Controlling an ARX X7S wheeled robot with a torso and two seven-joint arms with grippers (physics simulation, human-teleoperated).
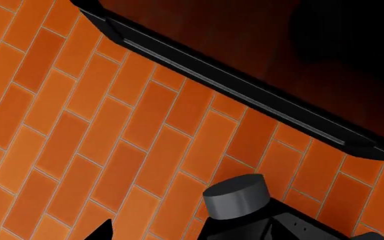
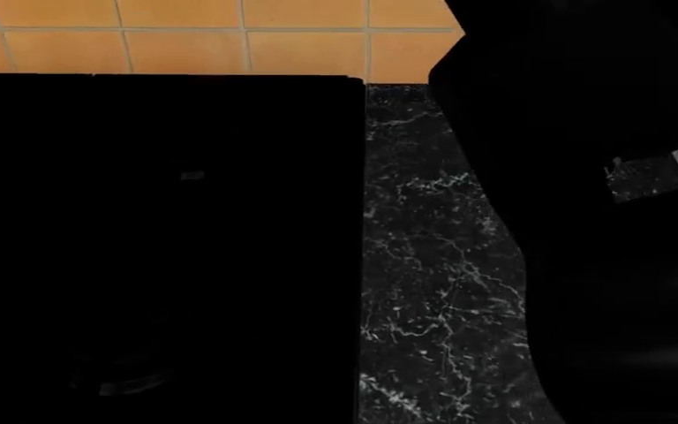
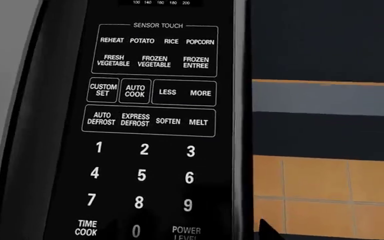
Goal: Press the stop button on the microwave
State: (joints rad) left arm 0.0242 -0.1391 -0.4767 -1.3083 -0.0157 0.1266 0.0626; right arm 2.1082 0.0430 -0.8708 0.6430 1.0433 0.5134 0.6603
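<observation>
The microwave's control panel [image 3: 152,125] fills the right wrist view at close range. It shows sensor-touch keys, number keys, TIME COOK and POWER LEVEL. No stop button shows; the panel runs on past the frame edge. My right gripper [image 3: 183,232] is right in front of the panel's lower keys. One dark fingertip [image 3: 269,230] shows beside the panel's edge, and the jaws stand apart with nothing between them. My left gripper [image 1: 192,235] is open and empty, facing the orange tiled floor [image 1: 98,125]. In the head view the stove top is a black block at the left.
A black marble counter [image 2: 433,265] runs beside the stove, with the orange tiled wall [image 2: 198,35] behind. My right arm [image 2: 598,221] is a dark mass at the right. A black ledge [image 1: 232,85] crosses the left wrist view, and a grey cylinder [image 1: 237,196] sits near the gripper.
</observation>
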